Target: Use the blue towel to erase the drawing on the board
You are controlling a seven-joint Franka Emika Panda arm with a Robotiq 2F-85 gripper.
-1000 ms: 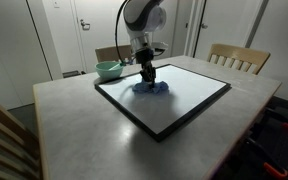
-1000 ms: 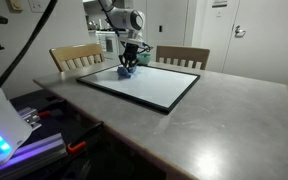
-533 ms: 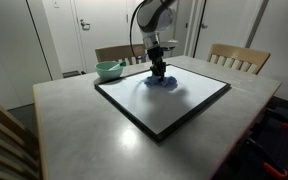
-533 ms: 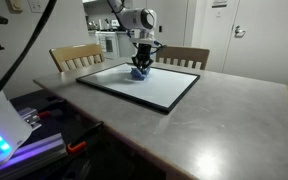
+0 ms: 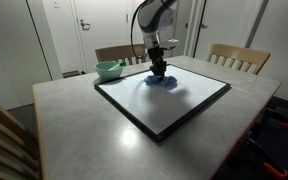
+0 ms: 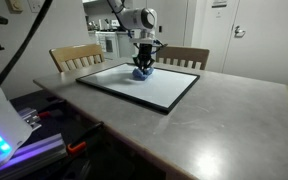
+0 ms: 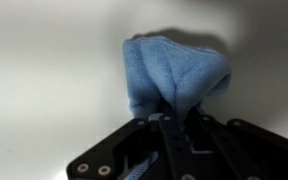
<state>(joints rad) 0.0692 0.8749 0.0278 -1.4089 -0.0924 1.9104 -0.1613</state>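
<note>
Pincer (image 7: 174,120) was shut tight around a bunched blue cloth towel (image 7: 174,68), which bulged out past the fingertips and rested on the white surface below.

In both exterior views the wide grey tabletop (image 5: 69,135) carried a white rectangular board with a black frame (image 5: 169,108), laid flat and roughly parallel to the tabletop's edges, nearer the far edge where the light wooden chairs (image 5: 234,57) stood. A small pale-green bowl (image 5: 108,69) sat just off the board, toward the far corner of the tabletop. The towel (image 5: 162,83) lay on the part of the board closest to that far edge, directly under the pincer (image 5: 159,72). No drawing could be made out on the board at this size, so how much wiping remained was unclear.

The main risk, as I judged it, was the towel working loose: only a pinch of fabric was held, and dragging it under pressure could pull it free. Pressing too hard might also slide the unfastened board toward a tabletop edge, and a wide sweep toward the far corner could knock the bowl.

The arm reached in from the edge with the clamps, upper links arched high, wrist turned down over the board (image 6: 144,90), pincer (image 6: 141,66) tilted above the towel (image 6: 140,74).
</note>
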